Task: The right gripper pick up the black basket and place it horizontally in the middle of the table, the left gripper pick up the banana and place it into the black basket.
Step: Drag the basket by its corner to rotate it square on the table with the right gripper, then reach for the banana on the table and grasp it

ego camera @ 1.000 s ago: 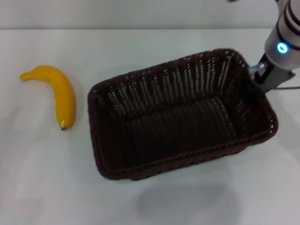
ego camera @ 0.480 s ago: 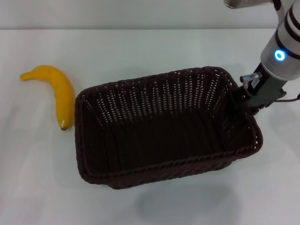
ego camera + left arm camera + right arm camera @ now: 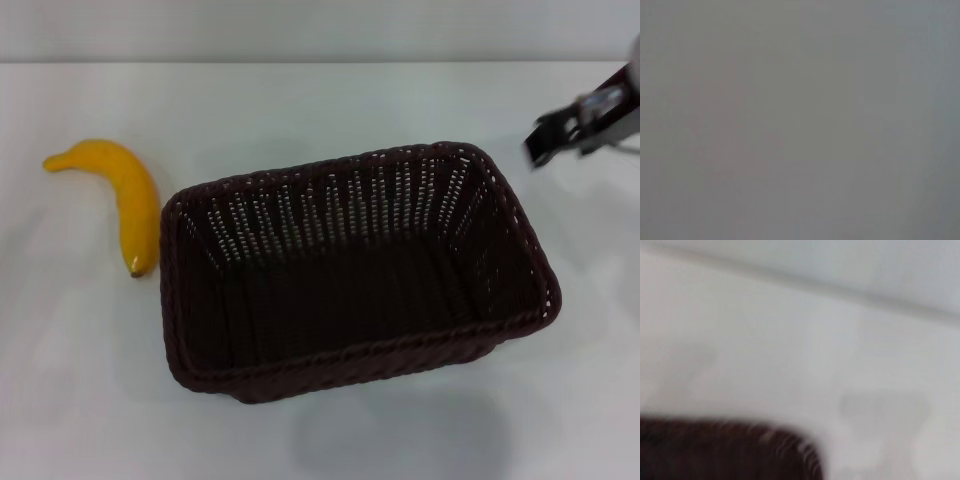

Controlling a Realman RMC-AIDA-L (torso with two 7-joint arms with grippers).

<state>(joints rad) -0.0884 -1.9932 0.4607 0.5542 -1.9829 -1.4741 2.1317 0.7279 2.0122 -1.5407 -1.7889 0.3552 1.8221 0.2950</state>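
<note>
The black basket (image 3: 362, 356) stands on the white table (image 3: 300, 100) near its middle, long side across, slightly turned, and it is empty. A corner of it shows in the right wrist view (image 3: 725, 452). The banana (image 3: 136, 200) lies on the table just left of the basket, dark tip toward me, close to the basket's left rim without touching it. My right gripper (image 3: 560, 135) is at the right edge of the head view, lifted off and apart from the basket's far right corner, holding nothing. My left gripper is out of view; its wrist view shows only flat grey.
The table's far edge (image 3: 320, 62) runs along the top of the head view. Bare tabletop lies in front of the basket and to its right (image 3: 600, 300).
The basket was swung and set down nearer the middle. My right gripper has let go of its right rim and pulled up and away to the right.
</note>
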